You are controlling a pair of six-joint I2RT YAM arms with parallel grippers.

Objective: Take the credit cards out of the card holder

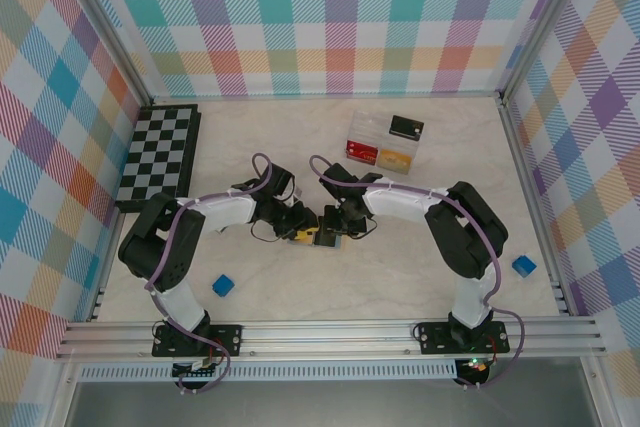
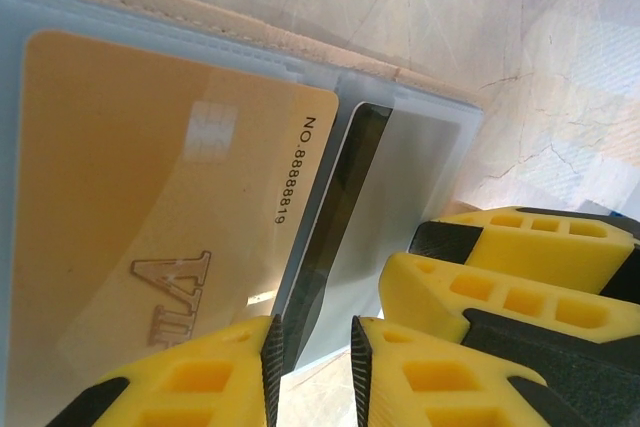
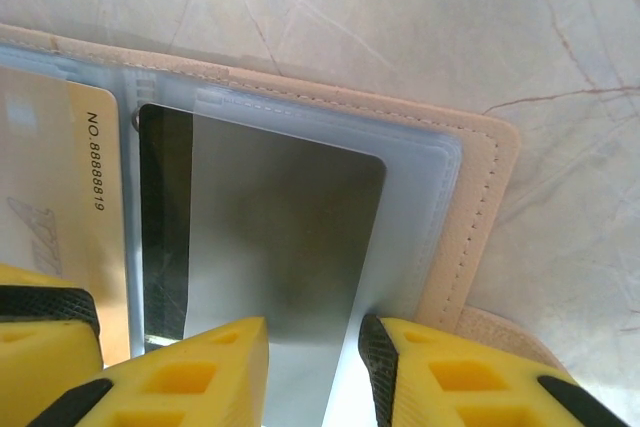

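Holder [image 3: 470,207] lies open and flat on the table [image 3: 420,17], lining up, right under both sets of jaws where the two arms meet. The left gripper [image 2: 315,372] has its jaws drawn close. The seam between the two pockets runs into the narrow gap, and I cannot tell whether they pinch anything. A gold card [image 2: 130,227] sits pocketed just left of that gap. The right gripper [image 3: 312,377] stands with jaws partly apart, gripping nothing, and a grey card's [image 3: 290,247] near edge runs between its tips. The right fingers [image 2: 500,292] sit just right of the left jaws.
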